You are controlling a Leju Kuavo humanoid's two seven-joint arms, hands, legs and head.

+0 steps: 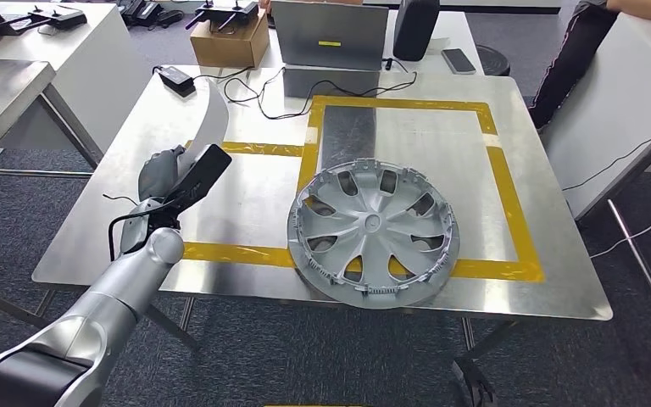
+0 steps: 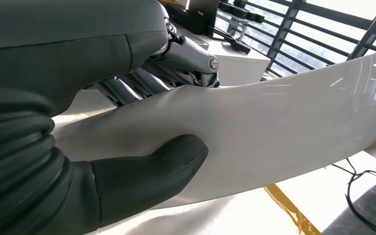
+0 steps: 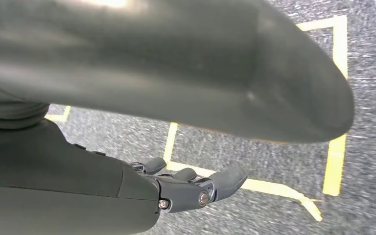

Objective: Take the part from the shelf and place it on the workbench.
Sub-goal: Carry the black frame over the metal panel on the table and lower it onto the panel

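Note:
My left hand (image 1: 172, 176) holds a long, curved white panel part (image 1: 208, 119) upright over the left side of the metal workbench (image 1: 246, 199). In the left wrist view the thumb (image 2: 147, 178) presses on the glossy white part (image 2: 279, 127) and the fingers (image 2: 176, 63) wrap behind it. I cannot tell whether its lower end touches the benchtop. My right hand (image 3: 191, 188) hangs over the carpet with fingers loosely extended and nothing in it.
A silver wheel cover (image 1: 373, 227) lies on the front edge of a yellow tape frame (image 1: 509, 186). At the bench's far edge are a laptop (image 1: 329, 34), a cardboard box (image 1: 230, 44), cables (image 1: 305, 86) and a phone (image 1: 458, 61). A person (image 1: 572, 59) stands at the back right.

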